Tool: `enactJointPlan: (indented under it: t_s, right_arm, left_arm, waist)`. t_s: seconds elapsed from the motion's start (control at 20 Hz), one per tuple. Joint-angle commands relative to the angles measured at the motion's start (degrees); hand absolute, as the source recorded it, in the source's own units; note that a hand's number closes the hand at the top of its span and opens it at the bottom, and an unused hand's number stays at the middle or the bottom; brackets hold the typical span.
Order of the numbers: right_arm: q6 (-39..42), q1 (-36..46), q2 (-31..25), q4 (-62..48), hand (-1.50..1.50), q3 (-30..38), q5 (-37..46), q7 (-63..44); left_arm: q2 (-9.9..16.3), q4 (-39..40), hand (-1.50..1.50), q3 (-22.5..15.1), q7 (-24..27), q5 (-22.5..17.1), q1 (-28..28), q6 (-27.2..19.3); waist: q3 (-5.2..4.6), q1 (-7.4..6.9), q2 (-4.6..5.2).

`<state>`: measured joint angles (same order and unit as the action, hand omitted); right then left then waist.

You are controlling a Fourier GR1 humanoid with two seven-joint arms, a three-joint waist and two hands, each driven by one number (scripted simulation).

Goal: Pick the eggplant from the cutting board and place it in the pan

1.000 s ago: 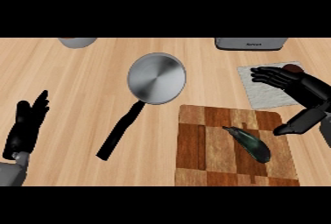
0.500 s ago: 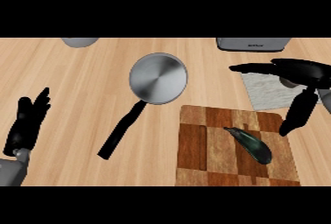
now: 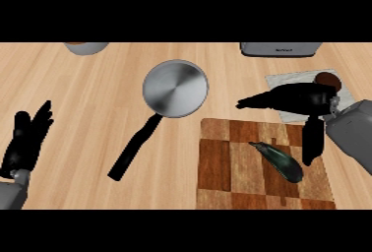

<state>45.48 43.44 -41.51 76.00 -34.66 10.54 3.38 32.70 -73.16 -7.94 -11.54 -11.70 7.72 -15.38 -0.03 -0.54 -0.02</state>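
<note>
The eggplant (image 3: 278,160) lies on the checkered cutting board (image 3: 236,167), slanting from its stem end at about ten o'clock down to its fat end at four o'clock, on the board's right half. The right hand (image 3: 299,98) hangs over the board's upper right corner, fingers (image 3: 254,102) stretched wide toward nine o'clock and the thumb (image 3: 312,140) hanging down just beside the eggplant at its three o'clock; it holds nothing. The pan (image 3: 175,88) sits on the counter (image 3: 80,98) at eleven o'clock from the board, its black handle running down to seven o'clock. The left hand (image 3: 27,140) rests at the far left, fingers straight and open.
</note>
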Motion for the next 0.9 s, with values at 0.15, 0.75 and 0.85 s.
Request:
enactJointPlan:
  t_s: [0.15, 0.75, 0.85]
  right_arm:
    - [0.8, -5.2, 3.0, 2.4, -1.5, -1.6, 10.5, -0.2]
    - [-3.2, -10.6, 1.0, -2.2, -1.5, 0.5, 27.0, 12.9]
    - [-4.5, -12.1, 2.0, -2.9, -1.5, -0.1, 29.9, 13.6]
  left_arm:
    - [-2.1, 0.6, 0.0, 1.3, 1.2, 2.9, -1.3, 0.2]
    - [-4.8, -2.5, 0.0, 3.9, -1.9, 5.9, -1.5, 1.9]
    - [-4.0, -3.2, 0.0, 4.5, -3.1, 6.7, -1.0, 2.9]
  waist:
    - [0.03, 0.33, 0.02]
    - [0.06, 0.11, 0.03]
    - [0.06, 0.18, 0.03]
